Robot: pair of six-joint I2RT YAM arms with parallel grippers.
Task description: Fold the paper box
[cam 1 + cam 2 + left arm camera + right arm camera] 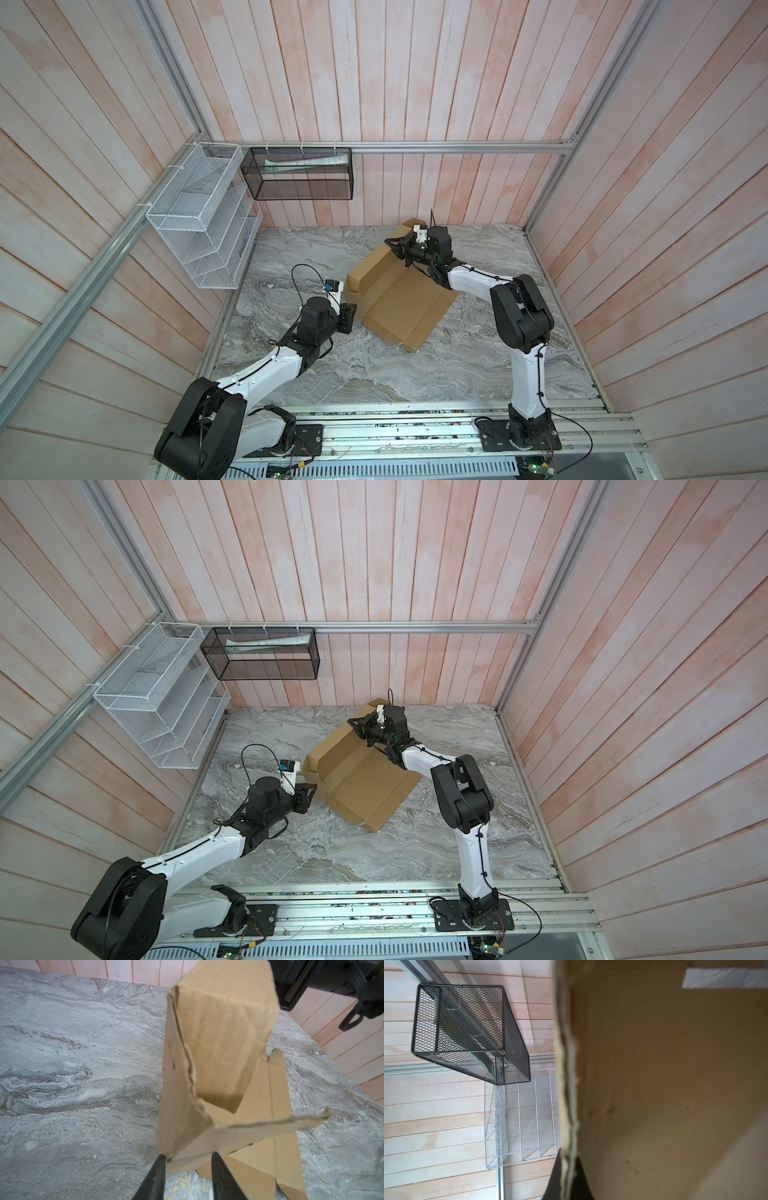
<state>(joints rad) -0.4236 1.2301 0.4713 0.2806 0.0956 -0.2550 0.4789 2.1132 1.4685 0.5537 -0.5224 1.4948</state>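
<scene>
The paper box (409, 303) (365, 783) is a tan cardboard sheet lying mid-table, with its far-left long wall raised. My right gripper (392, 245) (355, 723) is shut on the top edge of that raised wall at its far end. In the right wrist view the wall's edge (568, 1084) runs straight into the right gripper (569, 1155). My left gripper (352, 311) (309, 791) is at the box's near-left corner. There, in the left wrist view, the left gripper (189, 1155) is partly shut, its tips at the low edge of a bent end flap (259, 1128).
The grey marble table (316, 257) is walled by pink planks. A black mesh basket (299, 172) and a white wire rack (203, 224) hang at the back left. An aluminium rail (415, 419) carrying both arm bases runs along the front edge.
</scene>
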